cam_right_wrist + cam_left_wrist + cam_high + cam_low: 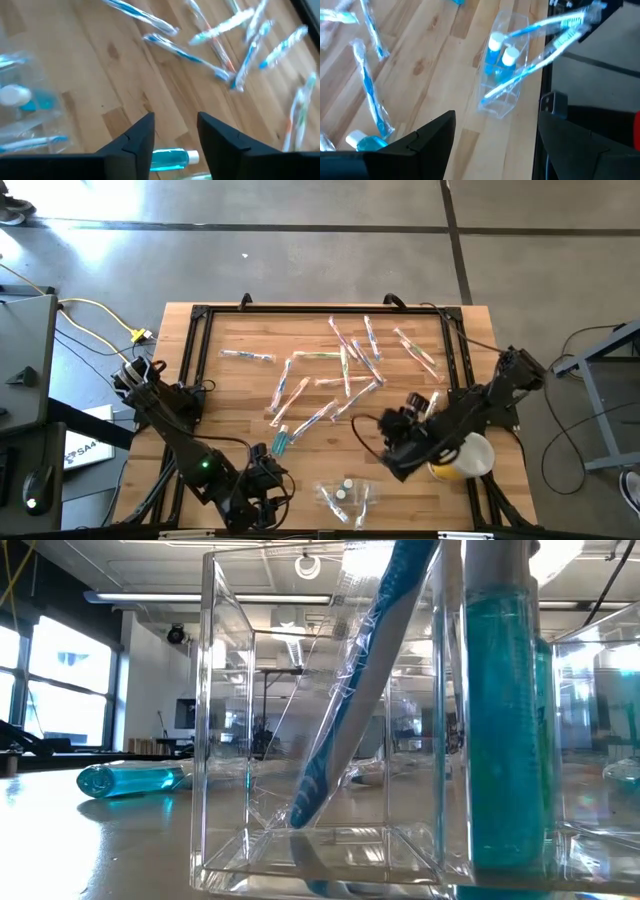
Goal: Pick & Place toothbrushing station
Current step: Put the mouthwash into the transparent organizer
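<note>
As seen from above, organizer (345,498): clear, holding 2 bottles, near surface (230,395) edge.
Left gripper (262,498): fingers spread, empty.
Right gripper (393,442): fingers apart, empty.

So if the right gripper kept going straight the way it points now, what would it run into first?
Probably the small blue bottle lying on the wooden table, just ahead of the right gripper between its open fingers. It would meet the scattered wrapped toothbrushes only farther on. Height above the bottle is unclear.

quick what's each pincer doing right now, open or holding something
Left pincer: open, empty, near the clear organizer.
Right pincer: open, nothing between its fingers, above a small blue bottle.
</note>
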Available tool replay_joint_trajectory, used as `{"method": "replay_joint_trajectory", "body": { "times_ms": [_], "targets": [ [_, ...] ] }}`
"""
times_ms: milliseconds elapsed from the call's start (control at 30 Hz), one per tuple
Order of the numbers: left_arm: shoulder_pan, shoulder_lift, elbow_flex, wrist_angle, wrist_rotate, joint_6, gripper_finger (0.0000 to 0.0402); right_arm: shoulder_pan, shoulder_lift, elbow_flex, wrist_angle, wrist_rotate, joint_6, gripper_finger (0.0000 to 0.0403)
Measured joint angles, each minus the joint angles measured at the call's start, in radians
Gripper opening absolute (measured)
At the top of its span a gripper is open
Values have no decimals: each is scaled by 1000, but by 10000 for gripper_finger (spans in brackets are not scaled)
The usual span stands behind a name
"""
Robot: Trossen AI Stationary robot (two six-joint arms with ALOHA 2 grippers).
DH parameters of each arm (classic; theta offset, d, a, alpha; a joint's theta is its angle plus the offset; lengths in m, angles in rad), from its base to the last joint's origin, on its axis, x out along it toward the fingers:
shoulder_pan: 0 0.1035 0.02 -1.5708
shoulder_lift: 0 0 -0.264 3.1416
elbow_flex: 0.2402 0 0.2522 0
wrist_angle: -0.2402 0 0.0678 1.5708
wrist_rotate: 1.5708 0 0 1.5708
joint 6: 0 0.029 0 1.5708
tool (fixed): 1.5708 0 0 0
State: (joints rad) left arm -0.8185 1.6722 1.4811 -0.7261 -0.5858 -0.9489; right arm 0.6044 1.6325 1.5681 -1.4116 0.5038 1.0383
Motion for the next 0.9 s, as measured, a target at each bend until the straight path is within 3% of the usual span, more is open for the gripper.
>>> {"method": "replay_joint_trajectory", "body": {
  "times_ms": [200,367,633,900],
  "targets": [
    [0,0,-28,-12,8,8,278,-97,0,0,-33,-148,91,205],
    [0,0,-39,-25,30,47,278,-180,0,-26,-91,-197,213,234],
    [0,0,-39,-130,36,114,278,-276,0,-204,-26,-445,277,235],
    [0,0,-39,-278,12,114,278,-383,1,-424,104,-532,356,222]
  ]
}}
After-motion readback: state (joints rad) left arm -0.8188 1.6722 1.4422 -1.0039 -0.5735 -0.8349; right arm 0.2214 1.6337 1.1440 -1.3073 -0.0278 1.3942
